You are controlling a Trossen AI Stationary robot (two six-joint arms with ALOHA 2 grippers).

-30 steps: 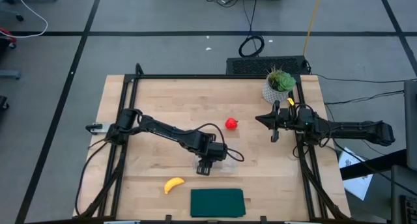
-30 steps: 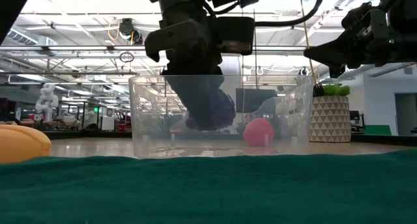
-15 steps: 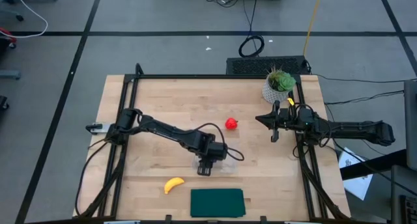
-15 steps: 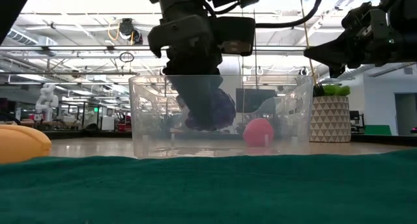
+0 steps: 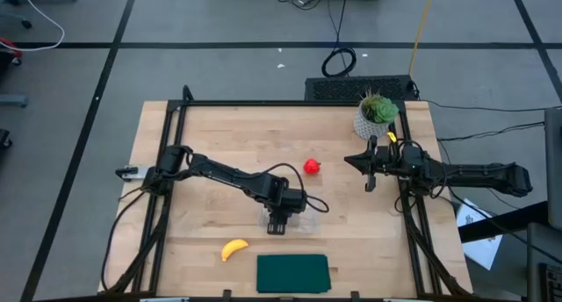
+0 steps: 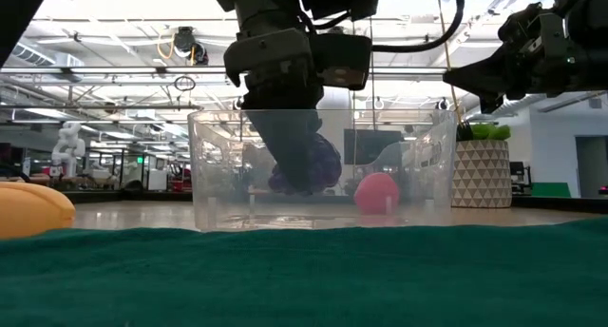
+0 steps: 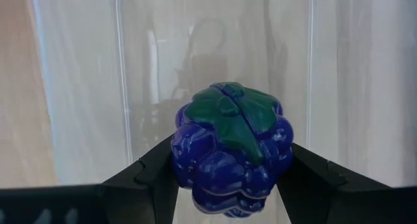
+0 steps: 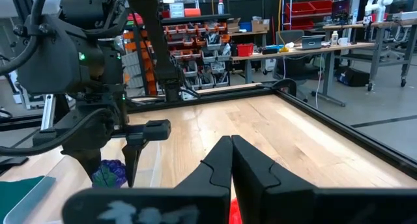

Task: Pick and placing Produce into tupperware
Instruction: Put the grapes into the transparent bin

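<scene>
1. The purple grapes (image 7: 228,149) are sitting clamped between my left gripper's (image 6: 302,180) fingers, inside the clear tupperware (image 6: 218,175) near the middle of the table, close to its front edge.
2. Over the last second I have been holding them at about the same height: in the low view the cluster is still hanging inside the walls, close to the floor of the tub but not clearly resting on it.
3. That suggests I am nearing the release, so the first piece is almost placed.
4. The strawberry (image 5: 312,167) is lying beyond the tub, and the banana (image 5: 234,248) at the near edge, left of the green mat (image 5: 292,273).
5. My right gripper (image 5: 370,165) is waiting at the far right, fingers closed and empty.
</scene>
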